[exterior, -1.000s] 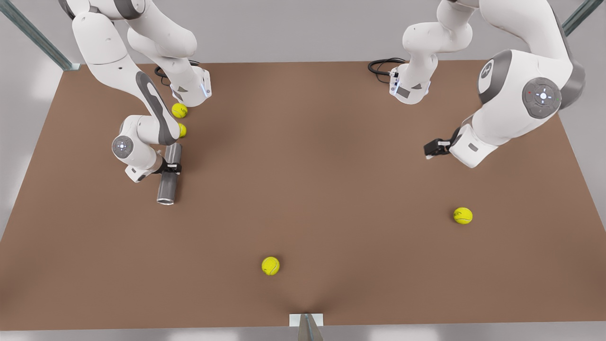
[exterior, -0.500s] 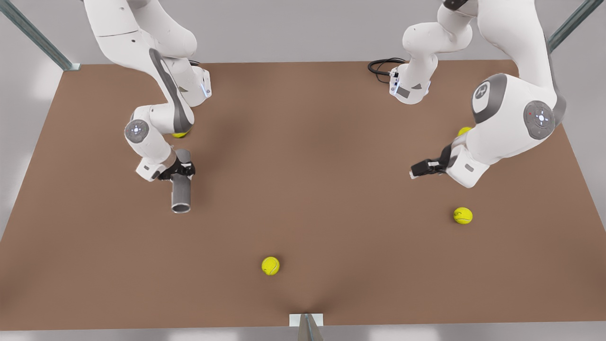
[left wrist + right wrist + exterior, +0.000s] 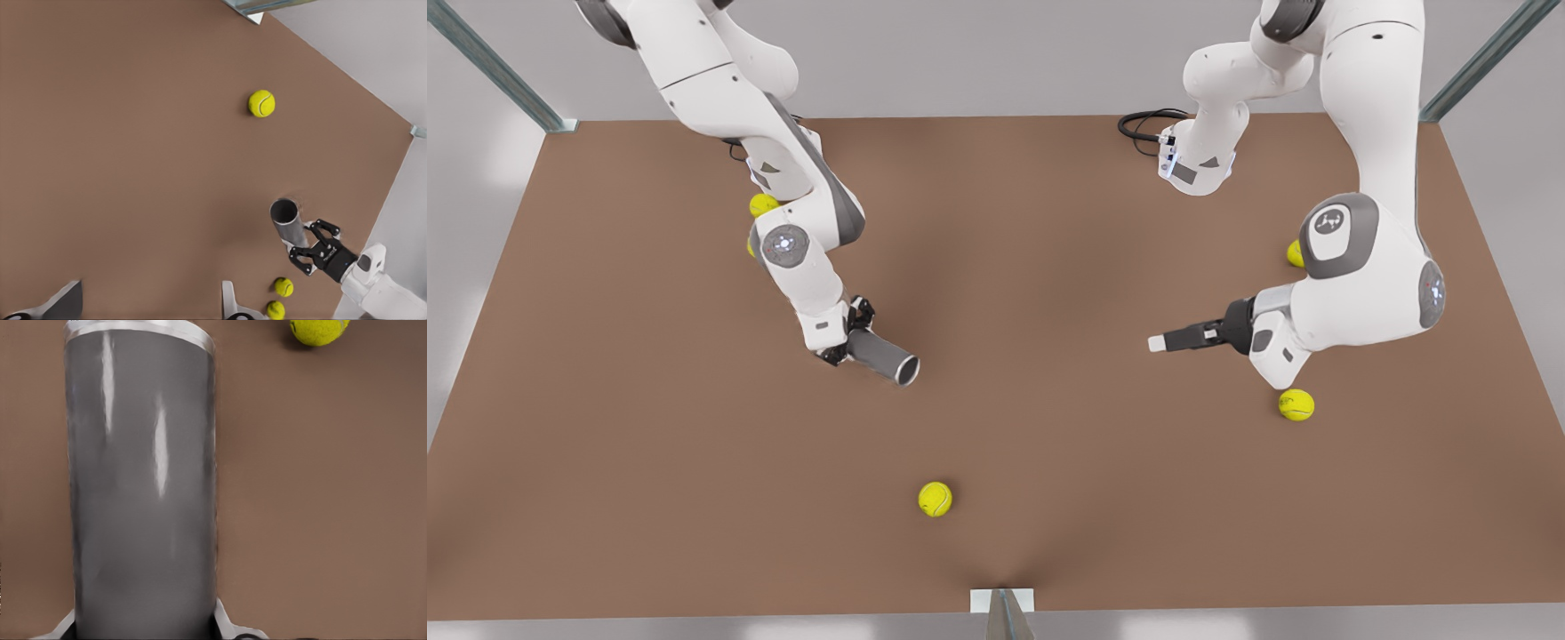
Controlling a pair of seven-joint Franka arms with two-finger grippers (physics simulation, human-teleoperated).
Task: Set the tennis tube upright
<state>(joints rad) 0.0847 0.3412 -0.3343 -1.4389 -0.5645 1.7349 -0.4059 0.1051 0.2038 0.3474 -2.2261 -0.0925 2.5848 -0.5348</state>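
The right gripper (image 3: 852, 336), on the front view's left, is clamped around the middle of the tennis tube (image 3: 882, 356), held clear above the table (image 3: 1049, 462). The tube's long axis lies tilted, its open, light-rimmed mouth pointing toward the middle (not yet upright). On the front view's right, the left gripper (image 3: 1158, 342) waits well apart; whether its fingers are parted, I cannot tell. No readable writing on the tube.
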